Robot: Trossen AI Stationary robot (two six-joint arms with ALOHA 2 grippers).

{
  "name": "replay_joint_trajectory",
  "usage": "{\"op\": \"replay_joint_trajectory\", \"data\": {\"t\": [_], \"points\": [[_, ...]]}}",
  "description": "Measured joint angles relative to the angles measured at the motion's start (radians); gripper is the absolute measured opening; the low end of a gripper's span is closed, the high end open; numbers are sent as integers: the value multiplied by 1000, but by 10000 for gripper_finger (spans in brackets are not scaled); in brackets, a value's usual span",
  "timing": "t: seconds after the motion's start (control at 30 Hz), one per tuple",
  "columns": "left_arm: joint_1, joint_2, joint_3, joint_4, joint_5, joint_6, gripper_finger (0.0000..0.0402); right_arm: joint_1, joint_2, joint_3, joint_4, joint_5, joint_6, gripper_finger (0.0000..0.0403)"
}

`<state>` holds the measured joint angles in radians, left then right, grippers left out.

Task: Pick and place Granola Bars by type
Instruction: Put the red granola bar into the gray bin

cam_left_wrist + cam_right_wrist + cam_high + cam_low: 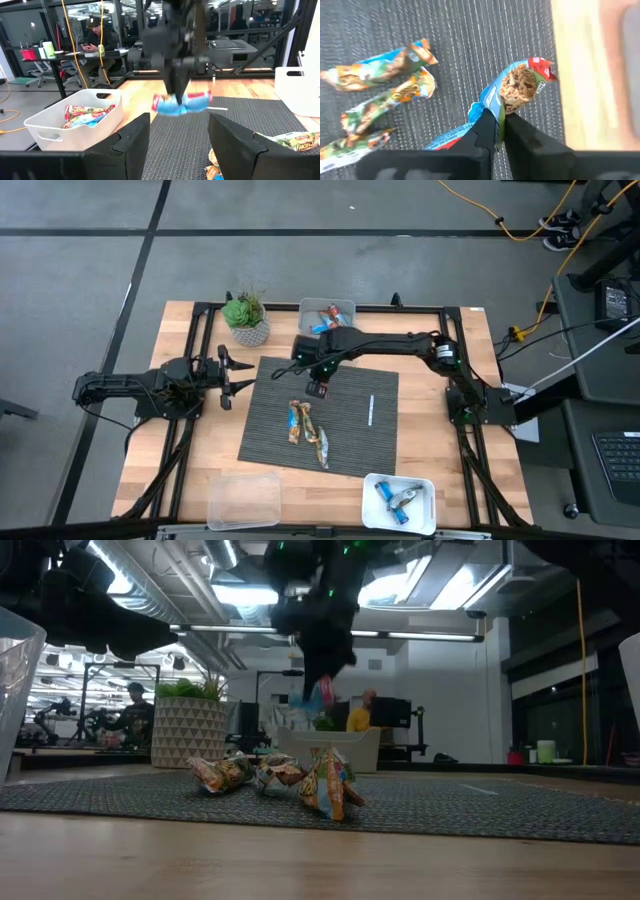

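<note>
Right end effector over the dark ribbed mat, fingers pinching one blue-and-red shiny-wrapped granola bar, held clear of the mat.

Three more wrapped bars, orange-green with blue ends, lie clustered on the mat, touching one another; a thin white stick lies well apart from them.

White bin at the counter's far edge holds at least two bars; exact count unclear. White bin at the near edge holds about three blue bars. Clear empty container near it.

Left end effector at the mat's left edge, fingers spread, holding nothing. One potted succulent on the wooden counter.
</note>
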<state>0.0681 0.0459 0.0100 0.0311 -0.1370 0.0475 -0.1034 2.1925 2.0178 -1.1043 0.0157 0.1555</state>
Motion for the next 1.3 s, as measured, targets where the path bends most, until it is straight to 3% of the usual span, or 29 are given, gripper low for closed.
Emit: {"op": "replay_joint_trajectory", "data": {"t": [0.27, 0.43, 0.67, 0.97, 1.07, 1.3], "points": [[0, 0, 0, 1, 0, 0, 189, 60, -147, 1, -68, 143, 8, 19], [0, 0, 0, 21, 0, 0, 191, 101, -229, -10, -134, 267, 79, 32], [0, 0, 0, 82, 1, -74, 190, 170, -399, -248, -114, 358, 245, 17], [-1, 0, 0, 168, -5, -319, 189, 228, -615, -673, 319, 335, 282, 32], [-1, 0, 0, 209, -61, -352, 191, 231, -659, -765, 509, 325, 244, 25], [-1, 1, 0, 339, -73, -472, 187, 230, -708, -885, 869, 285, 81, 21]]}}
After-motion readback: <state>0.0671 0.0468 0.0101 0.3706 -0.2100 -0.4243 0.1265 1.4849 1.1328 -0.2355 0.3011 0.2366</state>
